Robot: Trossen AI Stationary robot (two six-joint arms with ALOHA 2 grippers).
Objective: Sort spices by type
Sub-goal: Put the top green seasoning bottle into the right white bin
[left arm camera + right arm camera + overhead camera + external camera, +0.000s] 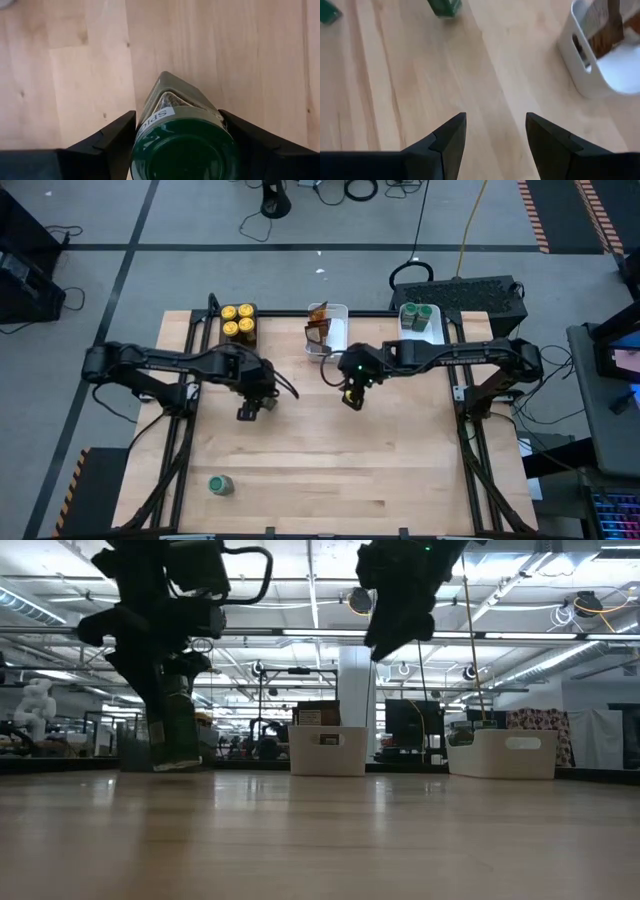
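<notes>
My left gripper stands over the middle-left of the table, shut on a green-lidded spice jar. The jar also shows in the low view. My right gripper is open and empty. It hangs above the table's middle, near the packet tray. A second green-lidded jar stands upright near the front left edge. Several yellow-lidded jars sit in a dark tray at the far left. Brown-orange packets stand in the middle white tray. Green-lidded jars sit in the right white tray. My left gripper pinches the jar between its two fingers, on the jar's upper body just under the green lid. The fingers come from above, pointing down. The jar stays upright, its base a little above the table.
Three trays line the far edge: the dark tray, the middle white tray and the right white tray. Bare wood spreads across the middle and front of the table. A black box sits beyond the far right corner.
</notes>
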